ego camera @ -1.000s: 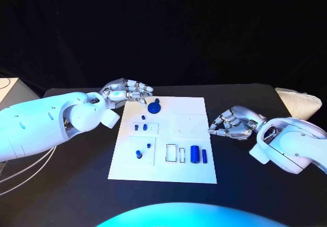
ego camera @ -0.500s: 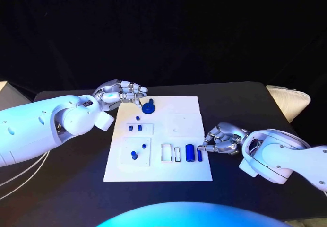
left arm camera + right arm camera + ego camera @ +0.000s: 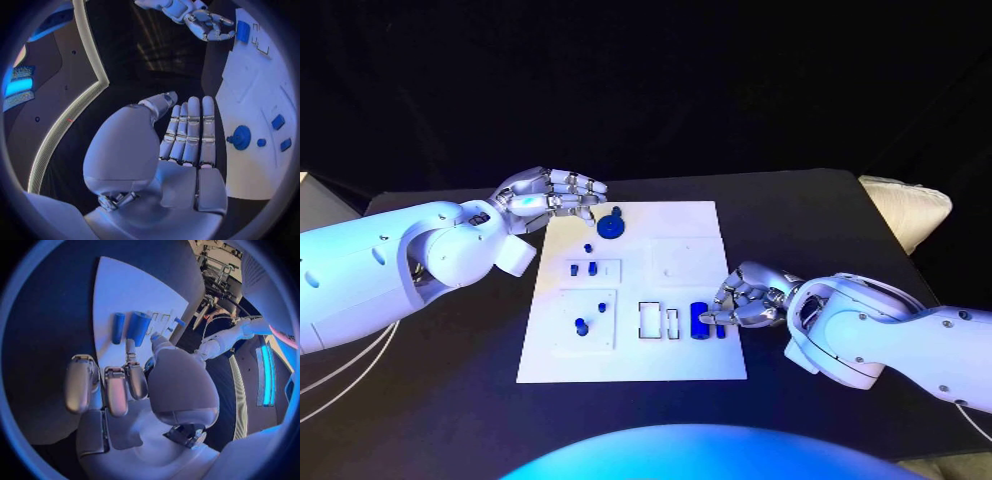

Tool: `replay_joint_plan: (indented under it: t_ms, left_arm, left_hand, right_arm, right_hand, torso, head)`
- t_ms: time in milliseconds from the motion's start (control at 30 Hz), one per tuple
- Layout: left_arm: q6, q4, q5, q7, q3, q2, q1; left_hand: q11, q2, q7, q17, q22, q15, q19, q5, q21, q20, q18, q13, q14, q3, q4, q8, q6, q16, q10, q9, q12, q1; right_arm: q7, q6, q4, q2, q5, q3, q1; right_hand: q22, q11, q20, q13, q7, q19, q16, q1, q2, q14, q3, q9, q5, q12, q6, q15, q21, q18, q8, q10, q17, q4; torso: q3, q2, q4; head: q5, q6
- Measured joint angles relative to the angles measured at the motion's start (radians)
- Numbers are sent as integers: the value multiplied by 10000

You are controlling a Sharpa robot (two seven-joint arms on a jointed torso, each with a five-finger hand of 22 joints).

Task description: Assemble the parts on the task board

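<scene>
Leftmost, the left hand (image 3: pixel 554 195) hovers at the task board's (image 3: pixel 682 365) far left corner, fingers straight, grasping nothing. Rightward, the right hand (image 3: pixel 741 298) curls over two blue cylinders (image 3: pixel 708 323) near the board's right edge; whether it grips them, I cannot tell.

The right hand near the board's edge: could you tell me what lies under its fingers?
Under the right hand lies the task board, with two blue cylinders just ahead of its fingertips. Whether a fingertip touches either cylinder cannot be told, and the board beneath the palm is covered.
</scene>
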Motion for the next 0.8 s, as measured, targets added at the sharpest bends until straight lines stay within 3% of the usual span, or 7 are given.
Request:
replay_joint_plan:
  t_ms: [800]
  left_arm:
    - [33,24,164,-15,0,-56,-1]
  left_hand:
    - [0,0,0,1,-8,0,0,0,-42,0,0,1,0,-29,29,-4,0,0,0,1,0,0]
  right_arm:
    - [-583,181,-298,781,-707,2,-198]
  right_hand:
    - [-4,-13,1,-4,1,-1,39,-91,90,0,-371,81,-1,50,0,1,200,1,116,59,-2,6]
  torso:
    - [-20,10,41]
  head:
    - [30,-90]
